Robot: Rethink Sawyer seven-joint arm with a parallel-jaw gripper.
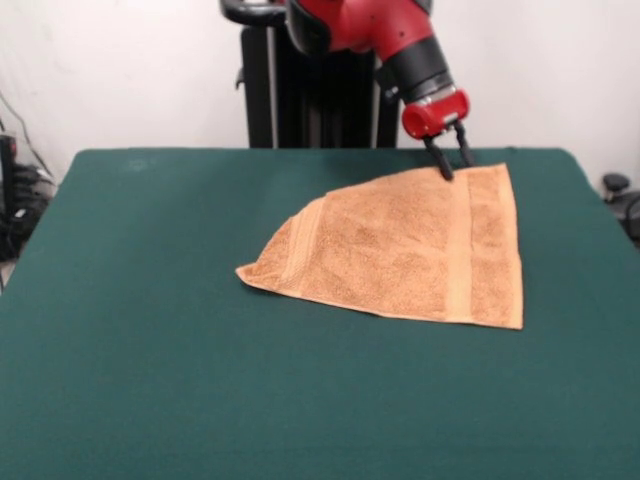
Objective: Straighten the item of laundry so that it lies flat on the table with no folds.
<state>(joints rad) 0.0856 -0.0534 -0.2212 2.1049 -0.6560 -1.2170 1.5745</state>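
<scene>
Towel (400, 255) folded on table (150, 380); open hand (452, 158) at far edge.

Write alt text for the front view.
An orange-tan towel lies on the green table with one corner folded over, giving a slanted edge. The red arm's hand reaches down at the towel's far edge, its fingers apart.

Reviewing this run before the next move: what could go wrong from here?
1. The gripper sits at the far edge of the towel with jaws open; closing there may catch only a thin bit of cloth and slip.
2. The towel's left part is folded over into a point; pulling from the far edge could drag the whole towel across the table rather than open the fold.
</scene>
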